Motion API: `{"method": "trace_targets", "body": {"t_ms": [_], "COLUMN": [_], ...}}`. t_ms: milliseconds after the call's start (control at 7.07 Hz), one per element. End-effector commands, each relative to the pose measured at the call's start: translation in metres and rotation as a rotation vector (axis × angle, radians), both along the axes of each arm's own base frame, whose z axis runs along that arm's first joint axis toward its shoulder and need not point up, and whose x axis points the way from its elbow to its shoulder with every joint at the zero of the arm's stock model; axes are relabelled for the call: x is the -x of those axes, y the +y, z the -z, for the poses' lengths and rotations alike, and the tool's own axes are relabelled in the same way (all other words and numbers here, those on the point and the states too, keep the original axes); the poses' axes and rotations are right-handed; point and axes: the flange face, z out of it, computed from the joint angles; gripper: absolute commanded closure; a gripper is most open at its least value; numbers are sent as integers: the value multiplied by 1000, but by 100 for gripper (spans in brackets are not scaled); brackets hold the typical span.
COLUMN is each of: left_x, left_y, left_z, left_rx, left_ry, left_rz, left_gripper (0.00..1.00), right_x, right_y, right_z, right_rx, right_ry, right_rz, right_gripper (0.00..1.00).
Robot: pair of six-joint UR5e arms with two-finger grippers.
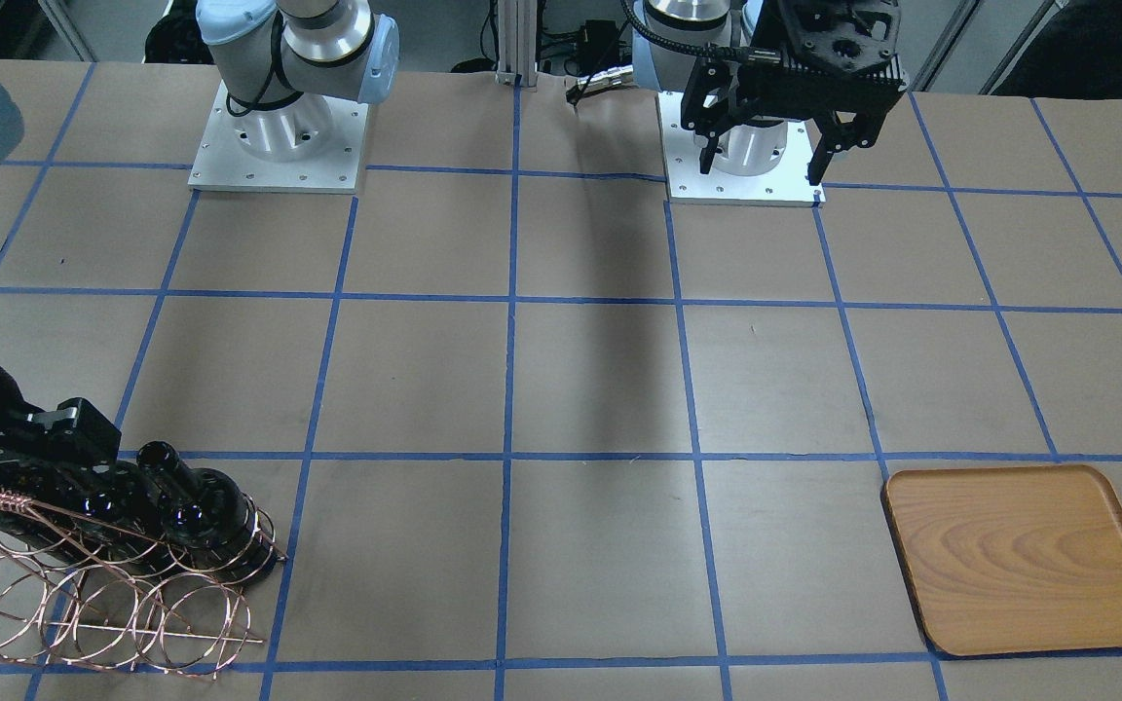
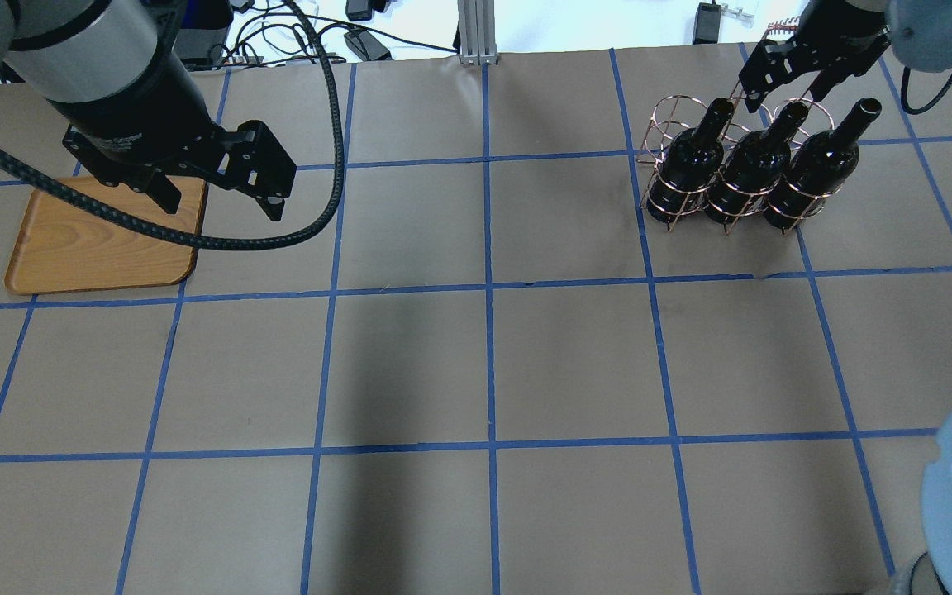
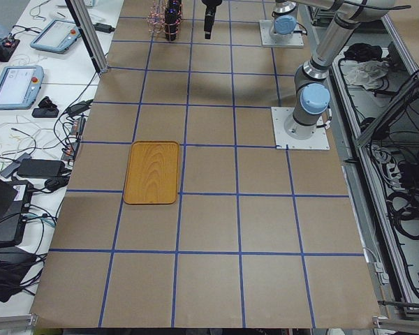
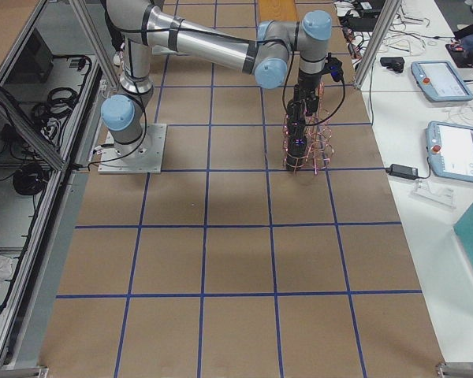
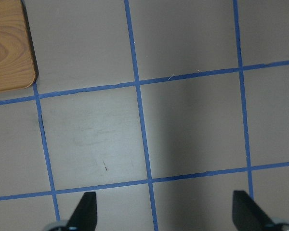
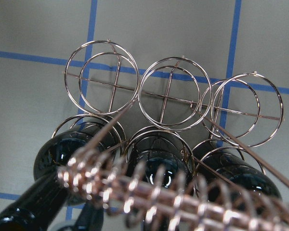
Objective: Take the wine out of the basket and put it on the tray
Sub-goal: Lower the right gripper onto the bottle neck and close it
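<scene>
Three near-black wine bottles (image 2: 691, 157) (image 2: 749, 165) (image 2: 815, 165) stand in the copper wire basket (image 2: 666, 124) at the far right. My right gripper (image 2: 782, 91) hovers beside the basket's twisted handle (image 6: 149, 197), just above the middle bottle's neck; it looks open and holds nothing. The right wrist view looks down on the bottle shoulders (image 6: 159, 163) and the empty rings (image 6: 168, 91). The wooden tray (image 2: 104, 248) lies at the far left. My left gripper (image 2: 220, 178) is open and empty high above the table, to the right of the tray; its fingertips (image 5: 84, 211) frame bare table.
The table is brown paper with a blue tape grid. Both arm bases (image 1: 279, 146) sit on the robot's side. The basket (image 1: 103, 604) and the tray (image 1: 1024, 555) lie near the operators' edge. Cables and tablets (image 3: 17, 84) lie on a side bench.
</scene>
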Motion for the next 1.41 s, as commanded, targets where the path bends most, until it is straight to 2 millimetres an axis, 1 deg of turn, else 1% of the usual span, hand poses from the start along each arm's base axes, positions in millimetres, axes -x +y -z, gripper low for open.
{"method": "trace_targets", "body": {"t_ms": [0, 283, 424, 565, 707, 848, 990, 1131, 1272], "left_x": [0, 0, 0, 0, 0, 1, 0, 0, 0], "left_y": [0, 0, 0, 0, 0, 0, 0, 0, -1], "left_z": [0, 0, 0, 0, 0, 0, 0, 0, 1], "left_rx": [0, 0, 1, 0, 1, -1, 1, 0, 0], "left_ry": [0, 2, 2, 0, 2, 0, 2, 2, 2], "left_rz": [0, -1, -1, 0, 0, 2, 0, 0, -1], "left_gripper": [0, 0, 0, 0, 0, 0, 0, 0, 0], "right_x": [-1, -1, -1, -1, 0, 0, 0, 0, 0], "right_y": [7, 10, 11, 10, 10, 10, 10, 10, 10], "right_z": [8, 7, 8, 10, 9, 9, 8, 10, 8], "right_rx": [-68, -83, -90, -91, -91, -91, -88, -91, -88], "right_ry": [-9, -8, -10, -5, -1, 0, 0, 0, 0], "right_rz": [10, 16, 16, 16, 17, 17, 17, 17, 17], "right_gripper": [17, 20, 26, 30, 54, 59, 74, 85, 100]}}
